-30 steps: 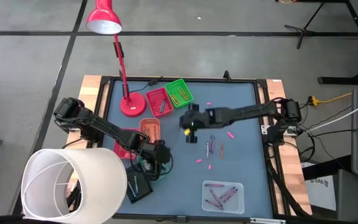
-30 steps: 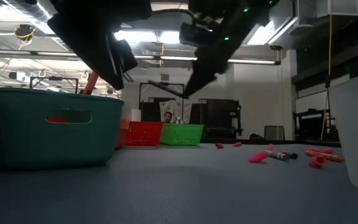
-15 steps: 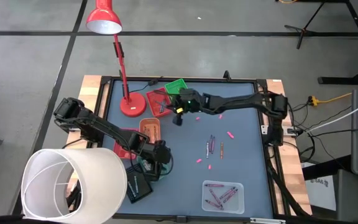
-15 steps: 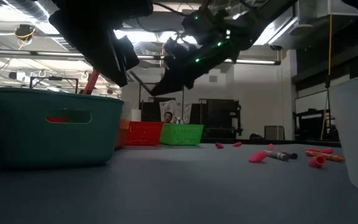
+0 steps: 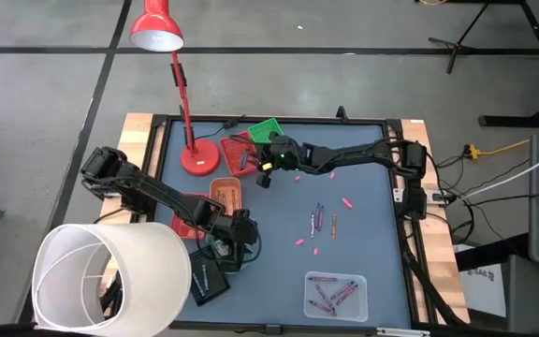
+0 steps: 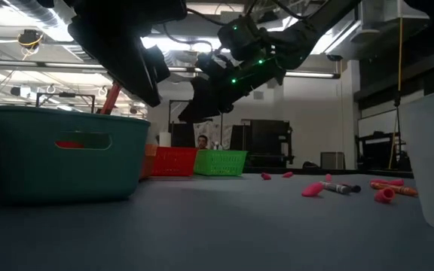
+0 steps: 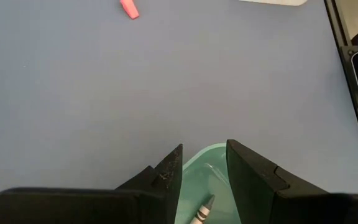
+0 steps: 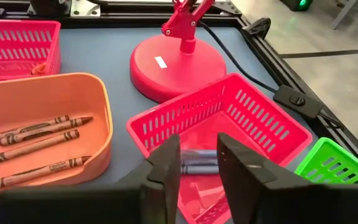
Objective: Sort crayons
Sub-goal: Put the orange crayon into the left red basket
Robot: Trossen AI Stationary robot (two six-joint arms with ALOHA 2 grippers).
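Loose crayons (image 5: 318, 220) and pink bits (image 5: 347, 201) lie on the blue mat near its middle. My right gripper (image 8: 199, 146) hovers open over the red slotted tray (image 8: 253, 121) at the far left, beside the lamp's base. A dark crayon (image 8: 197, 165) lies in that tray, seen through the gap between the fingers. My left gripper (image 7: 204, 152) stands open above the teal tray (image 7: 211, 163) near the left front, where a grey crayon (image 7: 201, 214) rests. Neither gripper touches anything.
An orange tray (image 8: 42, 143) holding several crayons, a pink tray (image 8: 17, 46) and a green tray (image 5: 269, 131) cluster around the red lamp base (image 8: 179, 65). A clear tray of crayons (image 5: 335, 293) sits near the front right. A big white cylinder (image 5: 110, 276) stands at the front left.
My right gripper has travelled from the mat's middle toward the far left, has tipped nearer to level, and hangs over the red tray. The left arm has kept still.
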